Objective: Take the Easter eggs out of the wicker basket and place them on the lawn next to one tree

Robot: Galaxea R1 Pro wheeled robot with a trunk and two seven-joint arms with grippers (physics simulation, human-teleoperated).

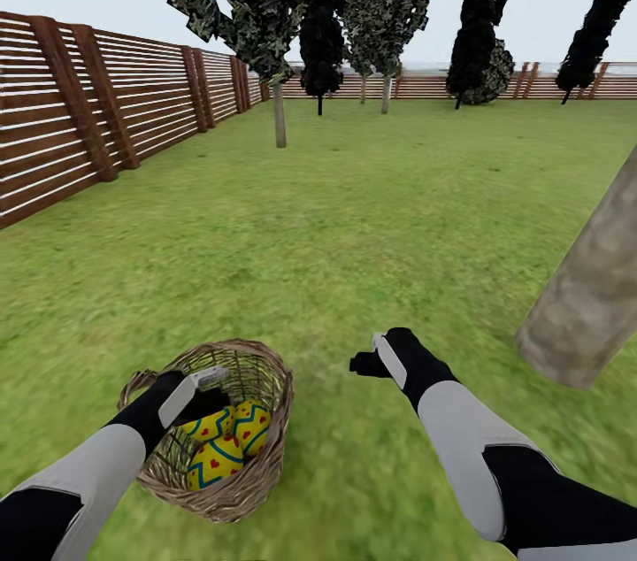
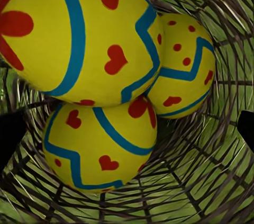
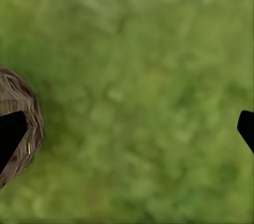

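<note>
The wicker basket (image 1: 265,366) sits on the lawn (image 1: 354,216) at the lower left. Three yellow Easter eggs (image 1: 226,441) with blue zigzags and red hearts lie in it. My left gripper (image 1: 208,409) reaches into the basket just above them. Seen from the left wrist, a large egg (image 2: 79,33), a second egg (image 2: 185,70) and a third egg (image 2: 100,144) lie against the woven wall (image 2: 211,176), and the left gripper (image 2: 127,131) is open wide, holding nothing. My right gripper (image 1: 367,364) hovers open over bare grass to the basket's right. The thick tree (image 1: 588,287) trunk rises at the right.
A brown slat fence (image 1: 88,119) runs along the left and the far back. A thin-trunked leafy tree (image 1: 279,114) and dark narrow trees (image 1: 482,21) stand far off. From the right wrist, the basket (image 3: 26,113) shows beside grass (image 3: 143,102).
</note>
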